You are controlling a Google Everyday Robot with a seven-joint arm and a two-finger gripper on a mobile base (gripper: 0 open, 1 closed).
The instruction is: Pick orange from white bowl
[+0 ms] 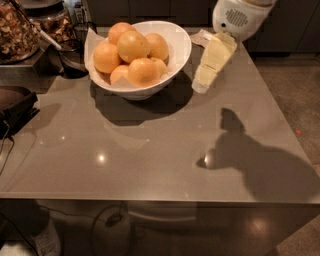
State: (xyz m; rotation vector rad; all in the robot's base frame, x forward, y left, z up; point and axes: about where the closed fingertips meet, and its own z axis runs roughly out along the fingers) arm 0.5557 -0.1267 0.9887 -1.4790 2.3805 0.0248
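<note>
Deep glossy white bowl (178,54) near far tabletop (150,155) edge, topmost round pale-orange fruit (133,46) in pile. Cream gripper (201,84) just right of bowl, above tabletop, tilted down — open/closed: can't tell.

A glossy grey table (150,150) fills the middle of the room, its top catching two bright spots of light and a broad dark shadow (265,160) at right. Dark cabinets (150,10) line the back; speckled brown floor (300,95) shows at right. Glass jars (17,30) of dried food stand at far left. The gripper (200,85) hangs over the table's far right corner.
</note>
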